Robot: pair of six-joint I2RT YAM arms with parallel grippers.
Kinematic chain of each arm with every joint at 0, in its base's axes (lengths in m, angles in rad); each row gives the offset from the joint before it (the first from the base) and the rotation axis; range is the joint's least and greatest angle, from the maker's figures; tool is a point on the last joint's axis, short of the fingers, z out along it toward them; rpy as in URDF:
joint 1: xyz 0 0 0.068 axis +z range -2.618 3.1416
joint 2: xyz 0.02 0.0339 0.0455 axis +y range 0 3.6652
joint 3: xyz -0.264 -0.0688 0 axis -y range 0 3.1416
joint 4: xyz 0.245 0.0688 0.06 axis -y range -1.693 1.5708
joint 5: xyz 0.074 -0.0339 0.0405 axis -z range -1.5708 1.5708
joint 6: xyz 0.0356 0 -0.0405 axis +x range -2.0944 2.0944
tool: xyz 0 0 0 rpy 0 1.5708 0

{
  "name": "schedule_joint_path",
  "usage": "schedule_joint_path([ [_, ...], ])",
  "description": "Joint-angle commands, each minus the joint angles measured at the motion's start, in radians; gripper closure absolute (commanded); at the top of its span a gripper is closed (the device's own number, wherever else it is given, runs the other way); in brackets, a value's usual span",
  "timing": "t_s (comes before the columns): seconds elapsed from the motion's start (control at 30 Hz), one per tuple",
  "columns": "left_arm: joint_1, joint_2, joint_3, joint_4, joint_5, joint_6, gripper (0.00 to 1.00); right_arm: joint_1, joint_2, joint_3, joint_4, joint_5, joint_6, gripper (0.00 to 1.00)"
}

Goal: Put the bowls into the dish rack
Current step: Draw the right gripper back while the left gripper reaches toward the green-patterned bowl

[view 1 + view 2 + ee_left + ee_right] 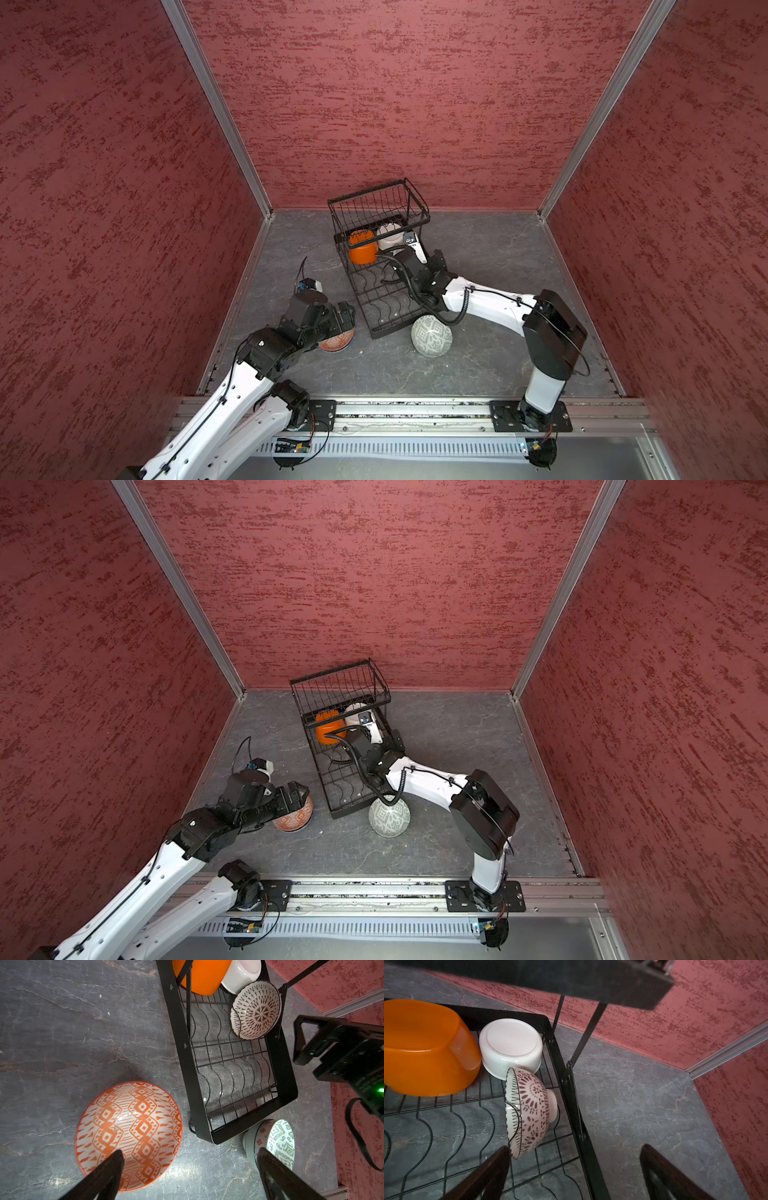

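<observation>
Left side: left gripper (190, 1154) has its jaws spread wide with nothing between them. It hangs over the white ceramic bowl with the orange diamond pattern (128, 1126). One finger (116, 1164) shows above the bowl's inside; contact cannot be judged. The bowl sits upright on the dark grey stone-look tabletop (374, 374), near the long side of the rack but apart from it.

Centre: black wire dish rack (365, 286), raised basket at the far end. On its base under the basket, a plain orange bowl (425, 1047) and a plain white bowl (510, 1043) lie upside down, side by side. A white bowl with a maroon petal pattern (529, 1109) stands on edge between the wavy wires, against the white one.

Right of centre: right gripper (576, 1149) is also open and empty, one finger just beside the maroon bowl's rim.

Further right: a green-patterned bowl (432, 336) stands upright on the tabletop, just beside the rack's near end. Not loaded.

Handling, judged: glazed ceramic, rigid, slick, some weight, chips on wire. Best hold is a pinch across the rim wall, one finger inside and one outside, then a slow set-down on edge.
</observation>
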Motion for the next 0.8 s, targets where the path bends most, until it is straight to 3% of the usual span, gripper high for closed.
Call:
schedule_joint_path([
  [0.0, 0.0, 0.033, 0.031, 0.042, 0.036, 0.021, 0.0, -0.016, -0.073, -0.03, -0.112, -0.116, 0.11, 0.01],
  [0.2, -0.04, 0.102, 0.051, 0.062, 0.037, 0.013, 0.0, -0.047, -0.199, -0.11, -0.181, -0.267, 0.189, 0.01],
  [0.4, -0.153, 0.207, 0.094, 0.072, -0.026, -0.001, 0.0, -0.128, -0.317, -0.189, -0.256, -0.389, 0.253, 0.01],
  [0.77, -0.383, 0.432, 0.211, 0.13, -0.103, -0.036, 0.0, -0.257, -0.438, -0.31, -0.302, -0.456, 0.317, 0.01],
])
